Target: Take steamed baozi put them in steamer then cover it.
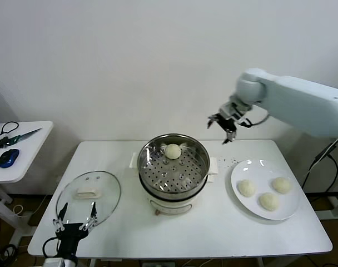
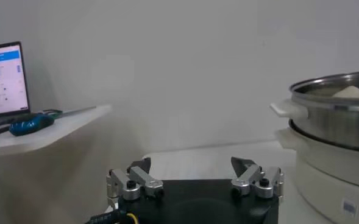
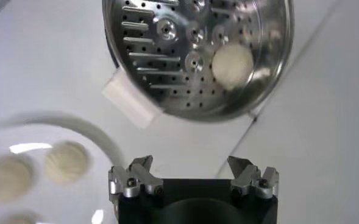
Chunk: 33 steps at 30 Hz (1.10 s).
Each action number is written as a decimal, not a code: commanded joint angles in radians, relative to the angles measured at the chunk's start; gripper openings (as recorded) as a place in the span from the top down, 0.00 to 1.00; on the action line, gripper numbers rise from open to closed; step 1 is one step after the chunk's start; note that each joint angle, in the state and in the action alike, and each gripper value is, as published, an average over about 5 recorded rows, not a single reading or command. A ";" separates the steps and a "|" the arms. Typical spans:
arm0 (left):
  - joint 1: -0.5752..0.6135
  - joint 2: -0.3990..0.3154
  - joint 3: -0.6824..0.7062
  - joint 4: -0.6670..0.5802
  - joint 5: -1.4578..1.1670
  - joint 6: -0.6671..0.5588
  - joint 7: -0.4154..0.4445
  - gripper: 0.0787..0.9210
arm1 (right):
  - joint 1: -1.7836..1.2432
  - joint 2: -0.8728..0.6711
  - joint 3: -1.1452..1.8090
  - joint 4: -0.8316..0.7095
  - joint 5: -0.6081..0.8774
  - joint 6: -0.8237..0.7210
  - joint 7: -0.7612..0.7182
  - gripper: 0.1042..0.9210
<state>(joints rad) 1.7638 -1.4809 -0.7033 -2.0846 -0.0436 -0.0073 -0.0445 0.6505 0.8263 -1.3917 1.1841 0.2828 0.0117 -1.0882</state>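
Right arm reaches in from the right edge, its right gripper (image 1: 225,127) open in the upper right. Left gripper (image 1: 75,218) sits open at lower left, fingers pointing up.

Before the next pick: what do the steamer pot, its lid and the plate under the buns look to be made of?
The round shiny steamer pot looks like polished steel: mirror glare, punched holes in its tray. The round clear lid seems to be glass, since the table shows through, with a metal rim and a white, probably plastic, handle. The flat white plate is glossy, ceramic or melamine; its highlights don't settle which.
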 commanded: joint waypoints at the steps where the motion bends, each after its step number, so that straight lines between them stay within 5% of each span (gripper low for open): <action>1: 0.004 -0.003 -0.001 -0.006 0.000 0.001 0.000 0.12 | -0.189 -0.152 0.037 -0.080 0.090 -0.158 0.001 0.12; 11: 0.007 -0.018 -0.007 0.009 0.004 0.000 -0.002 0.12 | -0.470 -0.122 0.272 -0.178 -0.111 -0.127 -0.015 0.12; 33: 0.023 -0.031 -0.008 0.030 0.010 -0.009 -0.007 0.12 | -0.559 -0.019 0.335 -0.270 -0.167 -0.112 -0.026 0.12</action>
<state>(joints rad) 1.7863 -1.5108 -0.7119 -2.0563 -0.0339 -0.0162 -0.0508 0.1356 0.7934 -1.0868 0.9391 0.1339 -0.0967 -1.1132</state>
